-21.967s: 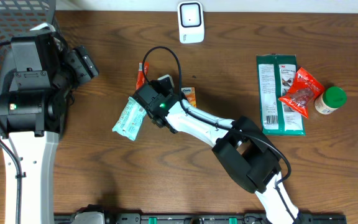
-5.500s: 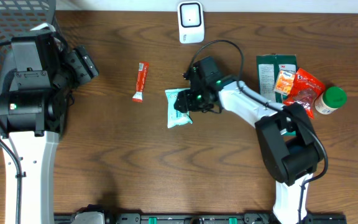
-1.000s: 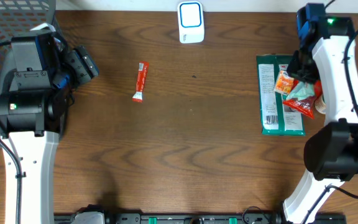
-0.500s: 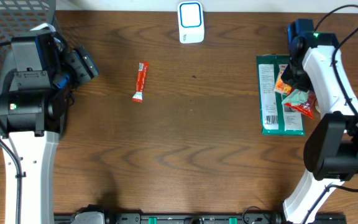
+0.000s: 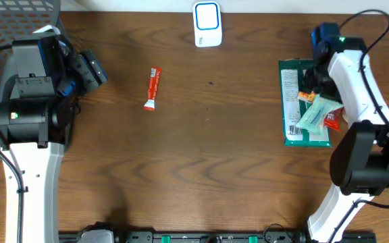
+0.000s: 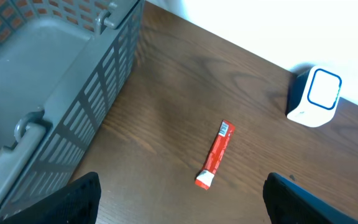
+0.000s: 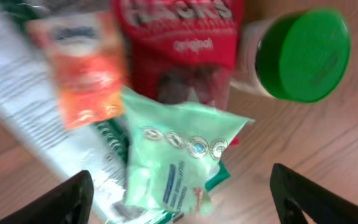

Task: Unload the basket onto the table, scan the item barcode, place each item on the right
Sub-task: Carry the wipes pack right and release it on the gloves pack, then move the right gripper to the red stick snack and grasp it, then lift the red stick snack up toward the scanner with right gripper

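On the table, four packets, one jar, one scanner, one stick, left hand and right hand apart

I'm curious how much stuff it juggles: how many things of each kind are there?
Packets: 5 (red stick, large green pack, orange sachet, red pouch, mint pouch)
Green-lidded jar: 1
Scanner: 1
Basket: 1
Total: 8
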